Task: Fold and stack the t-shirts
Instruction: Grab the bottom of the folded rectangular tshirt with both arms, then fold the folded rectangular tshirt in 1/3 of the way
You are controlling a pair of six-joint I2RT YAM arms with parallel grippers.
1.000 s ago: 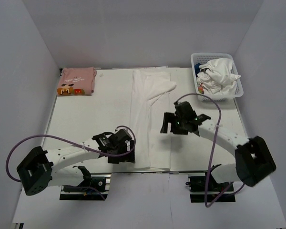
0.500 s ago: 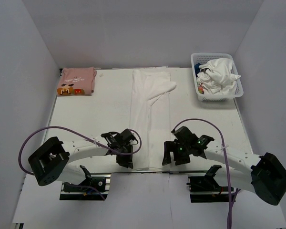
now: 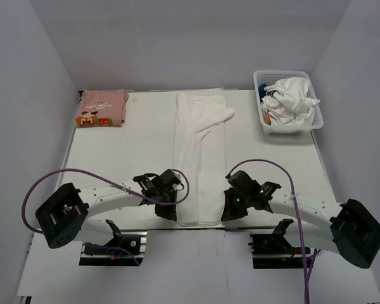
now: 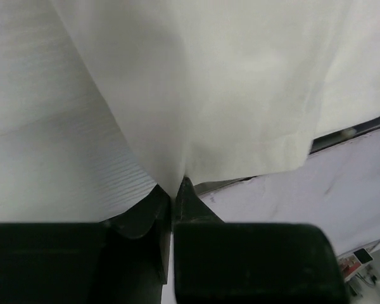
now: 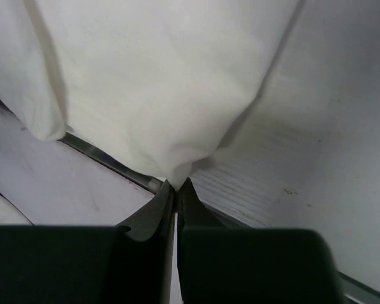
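White-walled booth, white surface (image 3: 114, 158). The white t-shirt (image 3: 199, 152) lies mid-surface as a narrow strip folded lengthwise. Its long axis runs from the far edge to the near edge, with one sleeve flopped out to the right at the far end. The near hem sits right at the surface's near edge, between the two arms.

The left pincer (image 3: 168, 212) is on the near-left hem corner and the right pincer (image 3: 231, 209) on the near-right one, so each arm has its own corner. The rest of the shirt stretches straight away from both. Judgement: the next fold would carry the hem away toward the collar end.

In the wrist views, the left pincer (image 4: 172, 190) is closed, with cloth nipped between its tips. The right pincer (image 5: 176, 187) is the same.

The pink t-shirt (image 3: 102, 106) is folded at the far-left corner, well apart. The mesh basket (image 3: 291, 130) at far right holds crumpled white garments (image 3: 290, 98).

Hidden: the hem corners under the pincers from above, and how many layers are caught. No print shows on the white shirt.
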